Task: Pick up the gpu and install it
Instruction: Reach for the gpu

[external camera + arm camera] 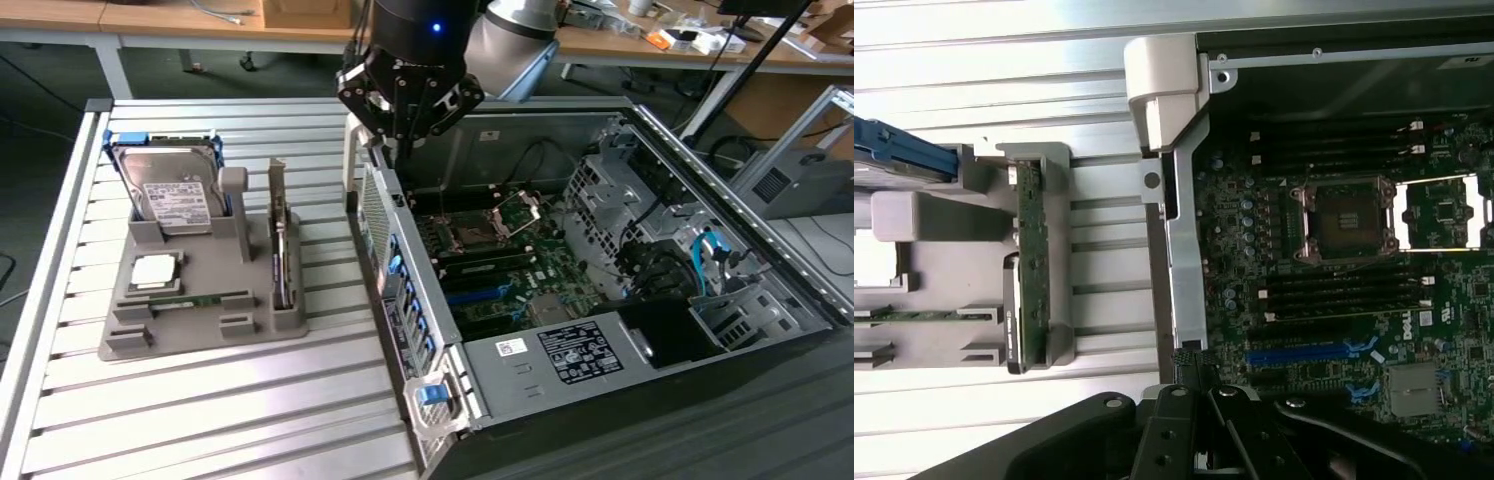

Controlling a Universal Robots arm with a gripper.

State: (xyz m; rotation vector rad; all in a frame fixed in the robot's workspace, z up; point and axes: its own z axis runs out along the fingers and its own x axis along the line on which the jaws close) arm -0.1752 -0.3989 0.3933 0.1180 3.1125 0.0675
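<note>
holder (187,335): exterior view's left of case (527,385) | gpu (279,250): in holder, side nearest case | gripper (398,140): over case wall

Slatted table (227,410) carries a grey holder (187,342) and open computer case (527,385).

Lower than the claw (400,140), toward the exterior view's left, spreads a pale slatted metal worktop (200,400). A grey rail (54,270) edges the side of it farthest from the claw. Beyond the claw and well apart from it runs a wooden-topped bench (200,20) on white legs (110,65). A cardboard box (307,12) sits on the bench, and a dark floor (40,110) lies beneath it. To the exterior view's right of the claw stand an aluminium frame post (787,140) and a grey box (801,185). The light is even and soft.
</note>
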